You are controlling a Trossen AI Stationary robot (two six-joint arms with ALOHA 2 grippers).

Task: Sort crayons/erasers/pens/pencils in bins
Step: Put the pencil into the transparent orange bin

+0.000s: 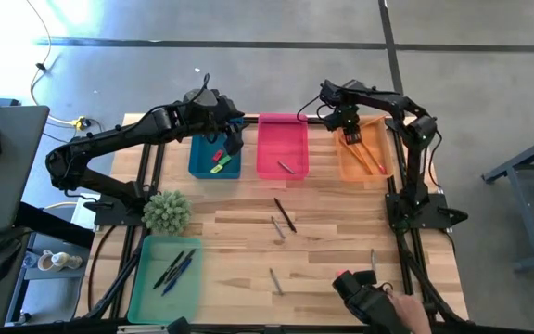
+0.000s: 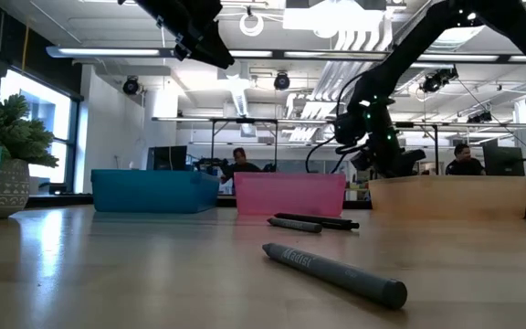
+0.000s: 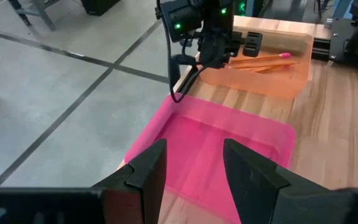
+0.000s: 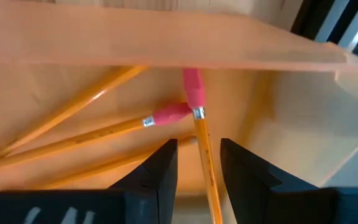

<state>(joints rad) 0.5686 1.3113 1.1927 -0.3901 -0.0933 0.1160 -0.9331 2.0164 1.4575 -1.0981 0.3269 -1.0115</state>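
Note:
My right gripper (image 1: 349, 130) is open over the orange bin (image 1: 383, 167), which holds several orange pencils (image 1: 367, 156). In the right wrist view its fingers (image 4: 197, 146) stand on either side of one pencil (image 4: 202, 140) without touching it. That pencil's pink eraser end (image 4: 191, 87) lies toward the bin's wall. My left gripper (image 1: 233, 139) is open and empty, high above the gap between the blue bin (image 1: 202, 165) and the pink bin (image 1: 283, 139); its fingers (image 3: 194, 149) show over the pink bin (image 3: 216, 155). Small erasers (image 1: 217, 160) lie in the blue bin.
One grey crayon (image 1: 286, 167) lies in the pink bin. Dark pens (image 1: 176, 269) lie in the green bin (image 1: 151, 292). Loose on the table are grey crayons (image 1: 276, 225) (image 1: 274, 280) (image 1: 373, 260) and a dark pen (image 1: 286, 215). A potted plant (image 1: 166, 211) stands at the left. A person's hand (image 1: 401, 311) shows at the near edge.

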